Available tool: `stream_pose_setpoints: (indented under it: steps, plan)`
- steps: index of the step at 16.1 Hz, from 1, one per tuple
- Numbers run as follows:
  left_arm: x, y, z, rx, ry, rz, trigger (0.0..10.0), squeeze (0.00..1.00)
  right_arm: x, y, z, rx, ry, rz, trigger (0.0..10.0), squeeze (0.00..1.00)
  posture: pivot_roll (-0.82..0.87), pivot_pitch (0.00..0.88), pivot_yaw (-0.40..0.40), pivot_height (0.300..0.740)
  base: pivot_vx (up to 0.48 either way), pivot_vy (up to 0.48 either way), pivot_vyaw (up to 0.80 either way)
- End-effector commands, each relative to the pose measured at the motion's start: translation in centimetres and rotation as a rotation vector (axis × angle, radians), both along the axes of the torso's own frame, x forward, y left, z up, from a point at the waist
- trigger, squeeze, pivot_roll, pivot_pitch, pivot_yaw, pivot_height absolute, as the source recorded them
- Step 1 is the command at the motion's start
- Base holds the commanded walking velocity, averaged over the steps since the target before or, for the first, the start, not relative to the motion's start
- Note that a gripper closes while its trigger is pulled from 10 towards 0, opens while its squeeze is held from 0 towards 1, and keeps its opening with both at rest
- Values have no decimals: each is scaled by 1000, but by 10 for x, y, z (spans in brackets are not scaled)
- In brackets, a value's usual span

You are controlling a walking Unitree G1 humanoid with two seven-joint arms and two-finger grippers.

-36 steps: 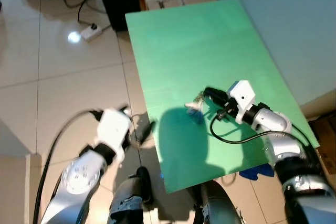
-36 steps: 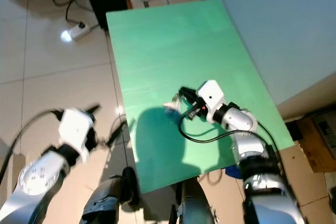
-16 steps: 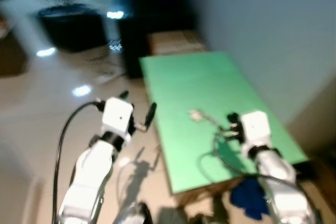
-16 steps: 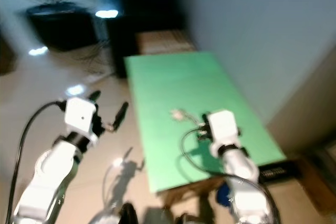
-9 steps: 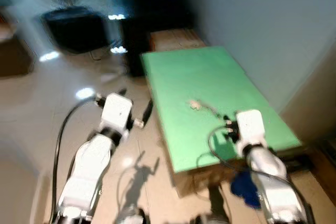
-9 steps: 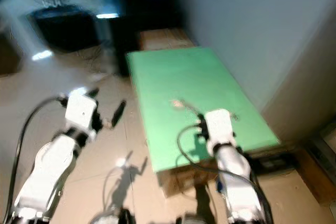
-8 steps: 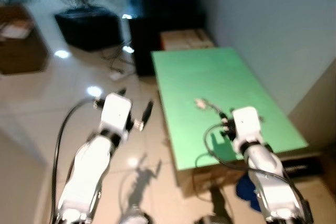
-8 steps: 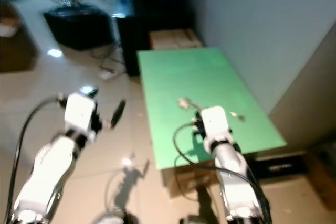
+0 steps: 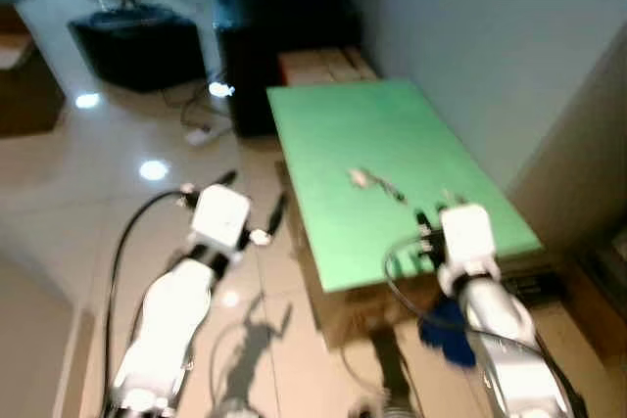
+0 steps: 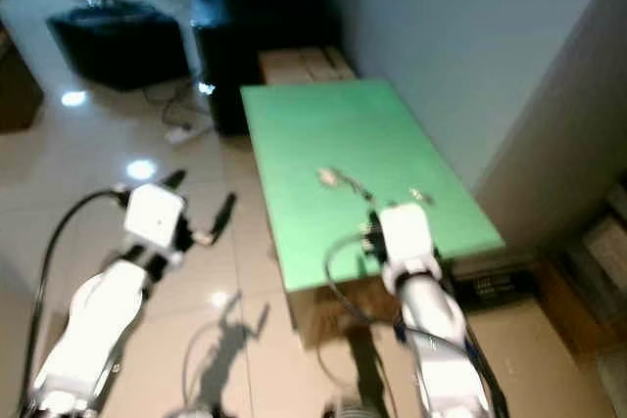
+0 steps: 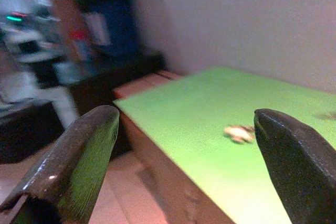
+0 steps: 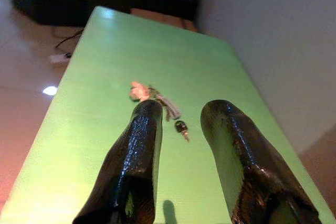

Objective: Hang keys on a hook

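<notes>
The keys (image 9: 372, 181), a small bunch with a pale pink tag, lie on the green table (image 9: 333, 115) near its middle. In the right wrist view the keys (image 12: 157, 97) rest just beyond my fingertips, with one small key trailing toward me. My right gripper (image 9: 421, 222) hovers over the table's near end, a little short of the keys; the right gripper (image 12: 184, 107) is open and holds nothing. My left gripper (image 9: 253, 195) hangs over the floor left of the table. The left gripper (image 11: 185, 114) is wide open and empty, and the keys (image 11: 239, 133) show far off.
A grey wall (image 10: 470, 36) runs along the table's right side. Cardboard boxes (image 9: 313, 64) and a dark cabinet (image 9: 245, 56) stand past its far end, a fan on a black base (image 9: 118, 36) further left. A power strip (image 9: 201, 134) lies on the tiled floor. Something blue (image 9: 441, 325) sits under the table's near end.
The whole view has risen and pulled back, so the camera moved. My right gripper, at the keys 2.2 s ago, now sits behind them near the table's near end. The keys stay on the table.
</notes>
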State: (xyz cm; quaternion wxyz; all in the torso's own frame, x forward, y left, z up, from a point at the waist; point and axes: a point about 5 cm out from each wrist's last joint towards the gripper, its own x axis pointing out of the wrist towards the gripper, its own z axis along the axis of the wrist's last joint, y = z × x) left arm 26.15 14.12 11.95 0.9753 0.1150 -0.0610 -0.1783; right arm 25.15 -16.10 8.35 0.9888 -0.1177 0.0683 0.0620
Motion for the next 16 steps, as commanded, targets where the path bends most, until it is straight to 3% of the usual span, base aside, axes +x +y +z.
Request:
stream_pose_setpoints:
  steps: [1, 4, 16]
  plan:
    - [-4, 0, -5, 11, 12, 4, 10000, 0, 4, 2, 9, 12, -38, 14, 10000, 0, -95, 65, -17, 740, 368, 0, -800]
    - [-7, -2, -8, 15, 12, -5, 10000, 0, -2, 0, 8, 19, -40, 8, 10000, 0, -102, 66, -4, 740, 400, 0, -800]
    - [-2, -7, -11, 16, 13, -36, 10000, 0, -9, -4, 7, -25, -45, 3, 10000, 0, -126, 84, 22, 740, 397, 0, 0]
